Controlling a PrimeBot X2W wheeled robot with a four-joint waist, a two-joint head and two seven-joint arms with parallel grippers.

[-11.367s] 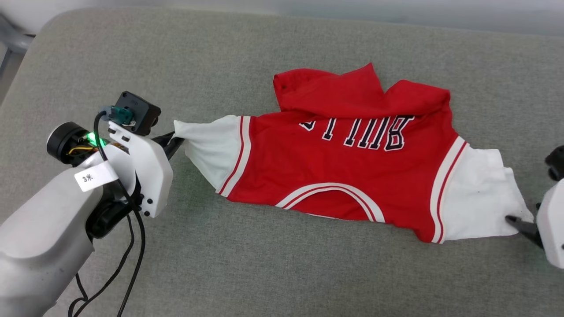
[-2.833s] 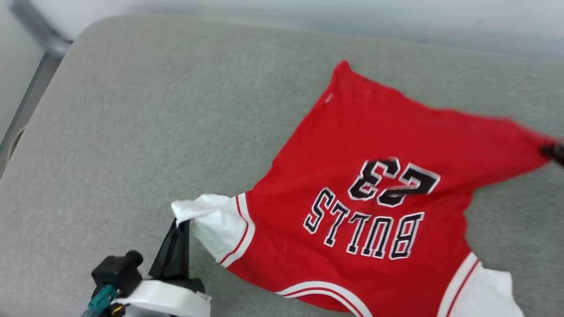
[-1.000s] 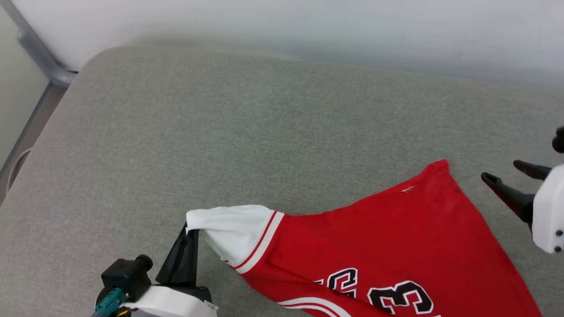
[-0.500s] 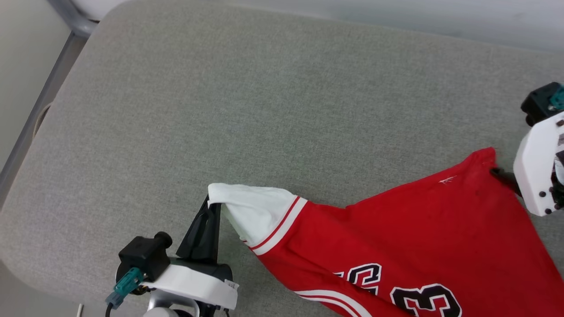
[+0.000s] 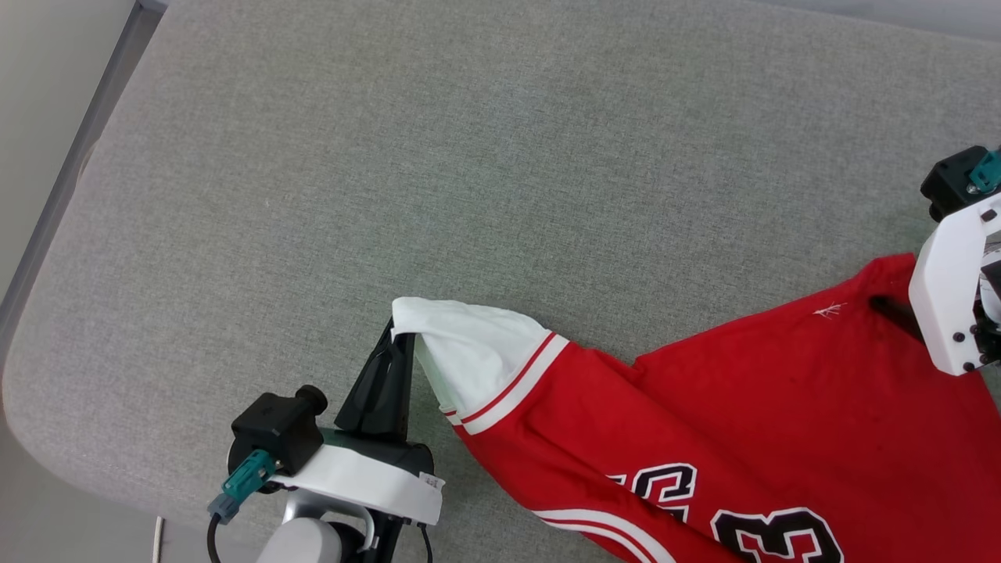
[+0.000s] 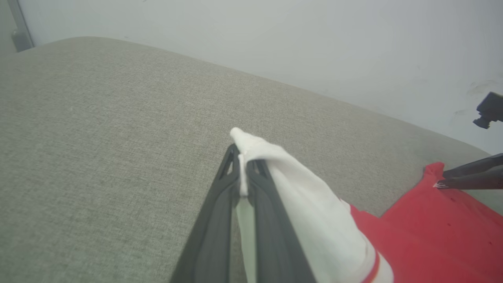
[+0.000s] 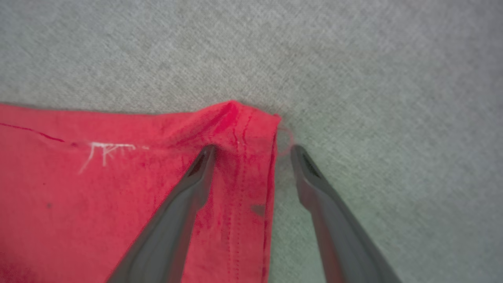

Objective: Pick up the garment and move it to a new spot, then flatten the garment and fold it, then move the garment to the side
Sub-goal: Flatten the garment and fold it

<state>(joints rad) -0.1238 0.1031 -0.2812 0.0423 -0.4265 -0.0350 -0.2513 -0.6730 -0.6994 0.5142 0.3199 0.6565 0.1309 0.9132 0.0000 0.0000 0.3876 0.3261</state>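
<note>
A grey cloth-covered table top with rounded corners bears the red garment [image 5: 743, 422] — spread over its near right part, number print up.

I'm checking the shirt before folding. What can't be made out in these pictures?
- Head view: jersey, its print cut off by the bottom edge.
- Head view: right gripper's other finger, behind its white housing.
- Right wrist view: white mark near the hem, blurred.
</note>
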